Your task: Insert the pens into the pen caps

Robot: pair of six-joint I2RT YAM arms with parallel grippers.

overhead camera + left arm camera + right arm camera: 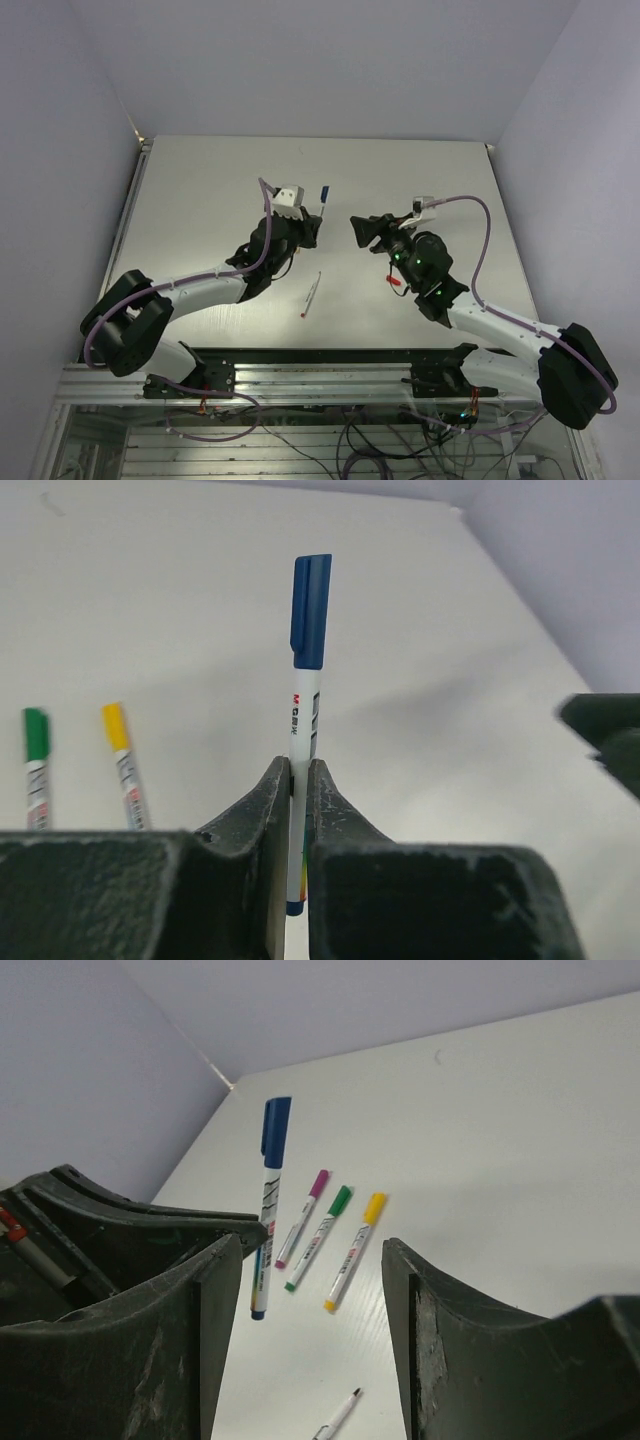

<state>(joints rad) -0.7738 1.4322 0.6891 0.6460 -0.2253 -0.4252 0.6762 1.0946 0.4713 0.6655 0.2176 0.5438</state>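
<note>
Clamped low on the barrel of the blue pen (305,715) with the left gripper (300,772), pinched together with no gap on either side of the barrel. Held upright above the bench (150,600), probably to keep the top end free and steady for capping from the other side. Already wearing the blue cap (311,610), by the look of it pushed fully home, so probably finished as a pair and only due to be laid down. Faced from the right by the right gripper (310,1250), spread wide, holding nothing and touching nothing, near the pen but apart from it; likely standing off to clear the cap. Lying flat and side by side farther out on the bench: purple pen (300,1220), green pen (315,1242), yellow pen (351,1255), all capped in matching colours, presumably parked together to stay out of the working space. Lying alone nearer the arm bases: red pen (310,294), tip apparently bare, seemingly the last one to cap. Close by the right arm in the overhead view, a small red thing, perhaps the red cap (398,283), too small to tell for sure. Judged from this: four of five done or nearly so. Next call, as a guess: set the blue pen down beside the others, then fetch the red pair.
</note>
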